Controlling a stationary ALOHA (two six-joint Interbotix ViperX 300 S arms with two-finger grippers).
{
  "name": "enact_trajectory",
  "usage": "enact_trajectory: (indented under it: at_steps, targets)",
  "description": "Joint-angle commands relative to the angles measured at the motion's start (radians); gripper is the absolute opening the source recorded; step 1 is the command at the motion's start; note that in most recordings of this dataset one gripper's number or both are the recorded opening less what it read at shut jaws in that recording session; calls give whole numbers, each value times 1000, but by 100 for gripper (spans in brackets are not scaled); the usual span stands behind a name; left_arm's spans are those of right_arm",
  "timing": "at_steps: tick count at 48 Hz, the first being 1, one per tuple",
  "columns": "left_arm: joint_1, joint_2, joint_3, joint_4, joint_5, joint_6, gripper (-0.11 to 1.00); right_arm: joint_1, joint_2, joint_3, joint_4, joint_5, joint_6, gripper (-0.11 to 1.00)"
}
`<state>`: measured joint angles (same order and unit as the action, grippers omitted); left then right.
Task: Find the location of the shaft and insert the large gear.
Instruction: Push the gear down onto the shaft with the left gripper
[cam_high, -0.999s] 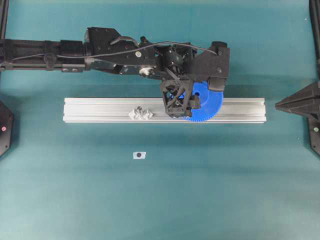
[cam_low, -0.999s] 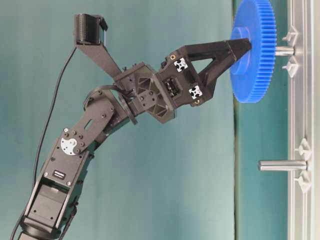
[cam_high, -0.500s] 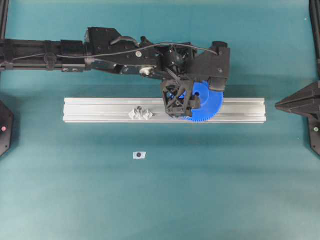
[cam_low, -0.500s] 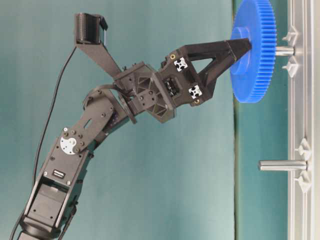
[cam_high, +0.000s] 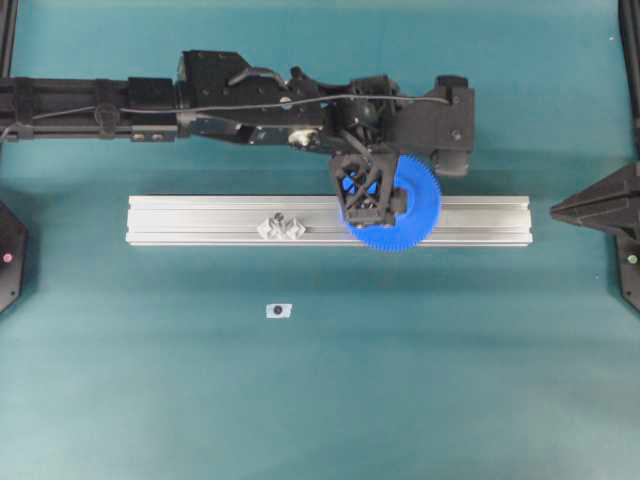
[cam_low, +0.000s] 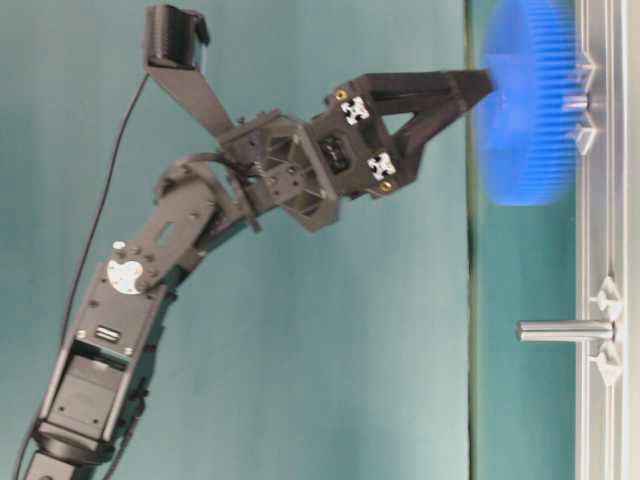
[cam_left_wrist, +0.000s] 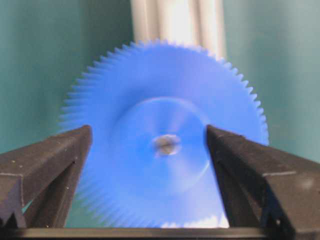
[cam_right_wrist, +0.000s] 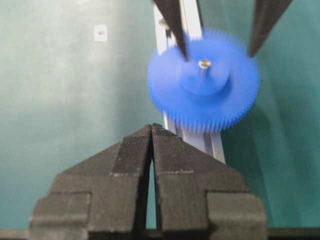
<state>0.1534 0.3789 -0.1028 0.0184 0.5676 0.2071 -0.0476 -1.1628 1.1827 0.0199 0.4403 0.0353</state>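
Blue large gear (cam_high: 396, 212) now released, lower on shaft (cam_right_wrist: 204, 63).

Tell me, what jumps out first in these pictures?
The large gear, bright blue, sits on the silver rail mid-table, a grey pin showing through its hub. The left gripper, black, straddles it with fingers spread. A second pin stands bare further along the rail.
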Motion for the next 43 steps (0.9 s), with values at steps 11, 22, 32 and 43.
enact_trajectory:
  at_steps: [11,22,32,43]
  targets:
    - [-32,-25,-29,2,40,-43,92,-2,6,-3,-2,-20,8,5]
    - [-40,-38,-34,3,55,-94,92,-2,5,-3,-2,-21,8,5]
    - [-46,-86,-28,2,222,-189,92,-2,-5,-3,-2,-20,8,5]
    - [-48,-130,-28,2,190,-198,92,-2,-5,-2,-3,-21,8,5]
